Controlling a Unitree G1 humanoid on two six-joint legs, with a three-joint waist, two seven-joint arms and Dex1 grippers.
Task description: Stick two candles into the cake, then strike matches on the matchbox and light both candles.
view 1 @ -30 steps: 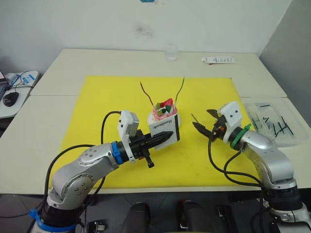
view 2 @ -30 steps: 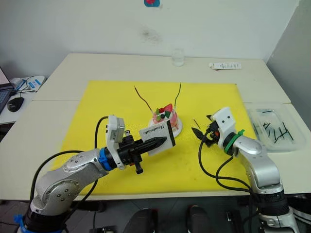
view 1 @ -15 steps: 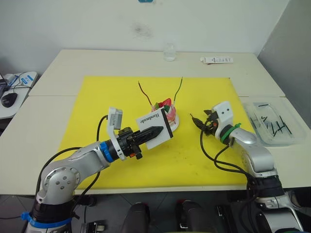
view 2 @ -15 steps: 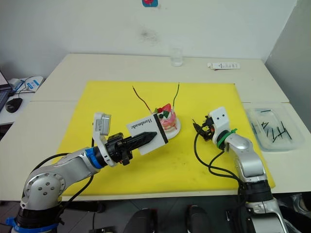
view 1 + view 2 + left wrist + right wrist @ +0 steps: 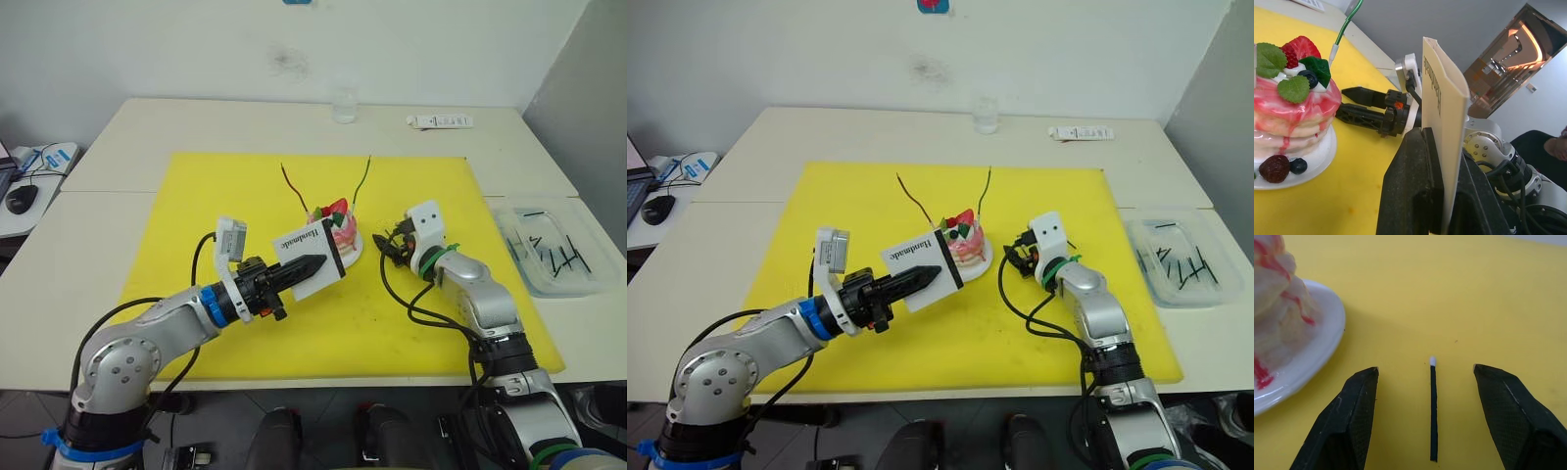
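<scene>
Our right claw point(image 5: 1425, 421) hung spread around a match point(image 5: 1433, 409) lying beside the cake point(image 5: 963, 243); we needed to drop and pinch it mid-shaft, while our left claw point(image 5: 312, 264) gripped the matchbox point(image 5: 312, 259)

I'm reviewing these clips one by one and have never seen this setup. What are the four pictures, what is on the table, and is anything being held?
This is a two-armed humanoid robot. Two pictures look down from its head; the other two come from cameras on its wrists. On the yellow mat stands a small pink-frosted cake on a white plate, with a thin dark red candle and a thin green candle already stuck in. The left gripper is shut on a flat white matchbox, held up beside the cake. The right gripper is open, its fingers either side of a short dark match lying on the mat. A clear plastic tray holds more matches.
</scene>
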